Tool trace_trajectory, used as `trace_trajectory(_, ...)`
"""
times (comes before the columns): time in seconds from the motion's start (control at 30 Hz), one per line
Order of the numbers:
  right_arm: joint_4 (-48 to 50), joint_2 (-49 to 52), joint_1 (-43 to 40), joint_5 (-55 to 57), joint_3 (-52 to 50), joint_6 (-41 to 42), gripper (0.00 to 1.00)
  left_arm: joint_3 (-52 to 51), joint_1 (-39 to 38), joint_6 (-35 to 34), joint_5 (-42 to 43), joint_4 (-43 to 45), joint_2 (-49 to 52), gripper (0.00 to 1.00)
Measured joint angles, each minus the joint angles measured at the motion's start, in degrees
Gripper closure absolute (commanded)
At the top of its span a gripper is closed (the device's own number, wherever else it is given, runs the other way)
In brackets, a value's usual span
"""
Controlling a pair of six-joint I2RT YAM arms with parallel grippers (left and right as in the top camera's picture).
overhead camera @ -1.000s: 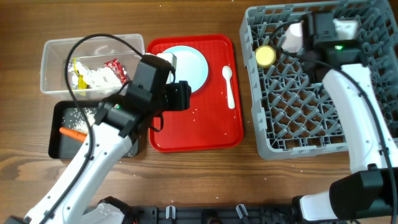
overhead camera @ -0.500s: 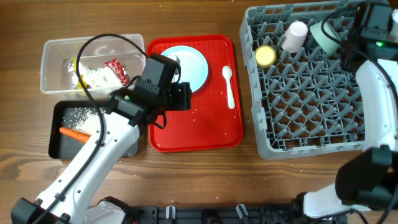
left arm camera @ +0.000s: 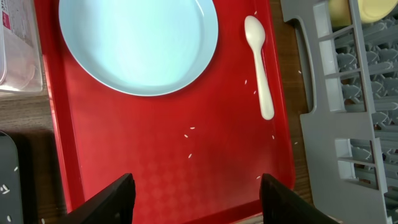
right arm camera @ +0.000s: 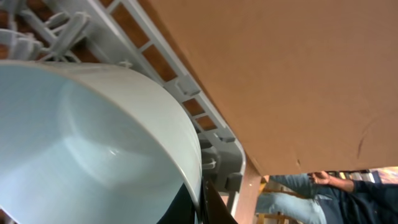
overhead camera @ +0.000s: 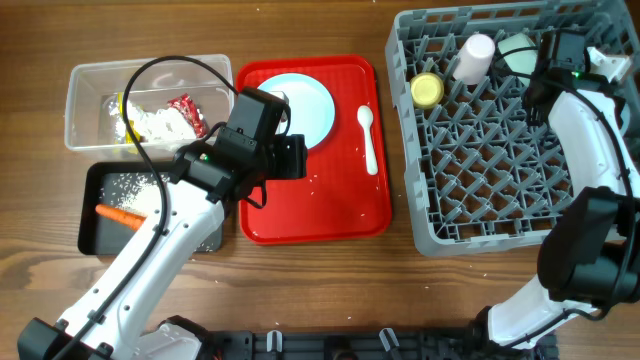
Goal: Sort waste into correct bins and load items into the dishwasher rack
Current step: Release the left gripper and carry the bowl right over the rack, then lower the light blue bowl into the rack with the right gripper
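Table (overhead camera: 320,290): red tray (overhead camera: 340,210) btwn clear bin (overhead camera: 85,75), rack (overhead camera: 480,190)

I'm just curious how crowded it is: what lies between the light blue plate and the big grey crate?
A white spoon, lying on the red tray, apart from both plate and crate. The overhead view shows it.
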Motion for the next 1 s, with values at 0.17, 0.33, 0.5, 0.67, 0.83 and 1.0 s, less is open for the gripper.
trace_trajectory(0.17, -0.46, 0.00, 1.88, 0.24, 0.00, -0.02, 0.96, 0.00, 0.00, 0.00, 0.00, -0.72, 0.00, 0.36)
trace_trajectory(0.33, -1.22, 0.00, 3.37, 0.61, 0.00, -0.02, 0.96, 0.00, 0.00, 0.00, 0.00, -1.33, 0.00, 0.36)
trace_trajectory(0.5, -1.49, 0.00, 3.87, 0.20, 0.00, -0.02, 0.96, 0.00, 0.00, 0.00, 0.00, -1.77, 0.00, 0.36)
trace_trajectory(0.67, -2.45, 0.00, 4.76, 0.00, -0.26, 0.00, 0.95, 0.00, 0.00, 0.00, 0.00, -1.75, 0.00, 0.36)
trace_trajectory(0.83, -4.37, 0.02, 7.50, -2.84, -1.05, 0.00, 0.94, 0.00, 0.00, 0.00, 0.00, -1.75, 0.00, 0.36)
trace_trajectory(1.0, -6.51, 0.00, 8.00, -5.95, -1.11, -0.13, 0.84, 0.00, 0.00, 0.00, 0.00, -1.79, 0.00, 0.36)
